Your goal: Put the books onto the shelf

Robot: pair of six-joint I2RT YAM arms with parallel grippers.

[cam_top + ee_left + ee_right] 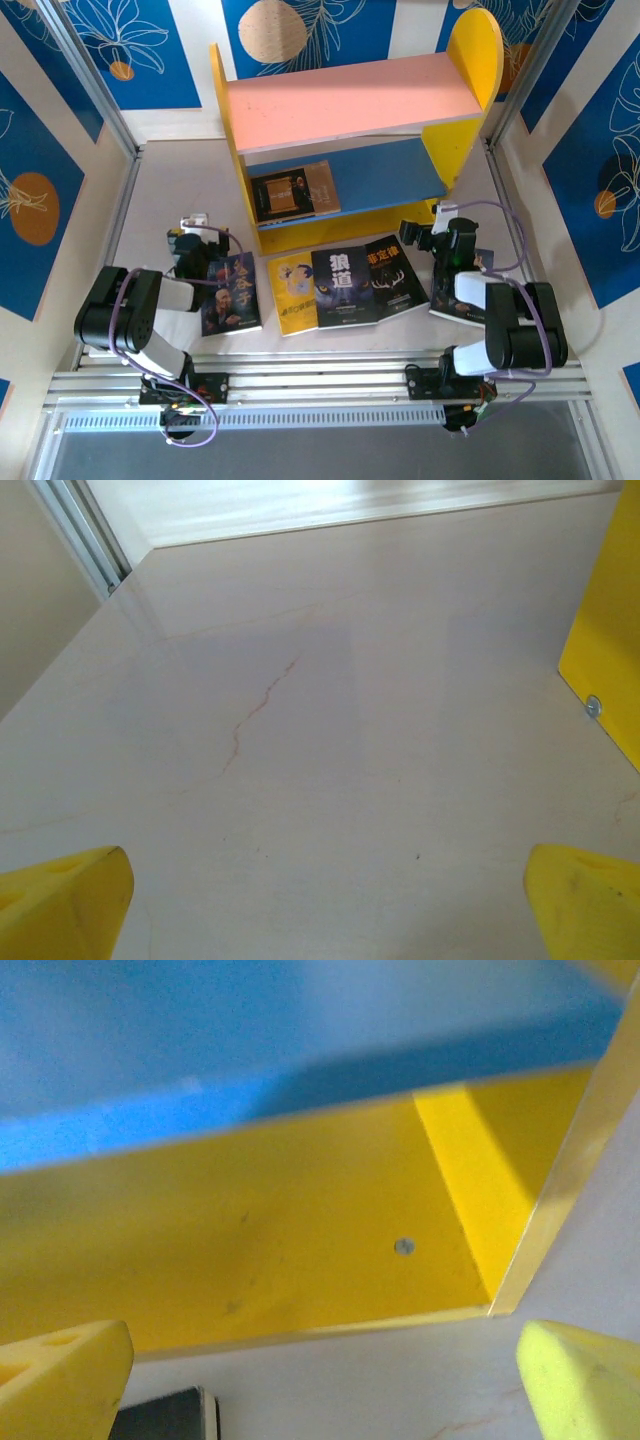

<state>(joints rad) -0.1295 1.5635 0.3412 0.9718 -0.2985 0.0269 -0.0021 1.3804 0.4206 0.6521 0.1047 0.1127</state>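
On the blue lower board of the shelf, one dark book lying flat. On the surface in front, in a row: a portrait book, a yellow book, a black wolf book reading 狼道 in white, and a black antlers book with yellow characters too small to read. Left hand spread wide above bare surface, pinching nothing; right hand spread too, near the shelf's yellow base, with a further book partly under its arm.
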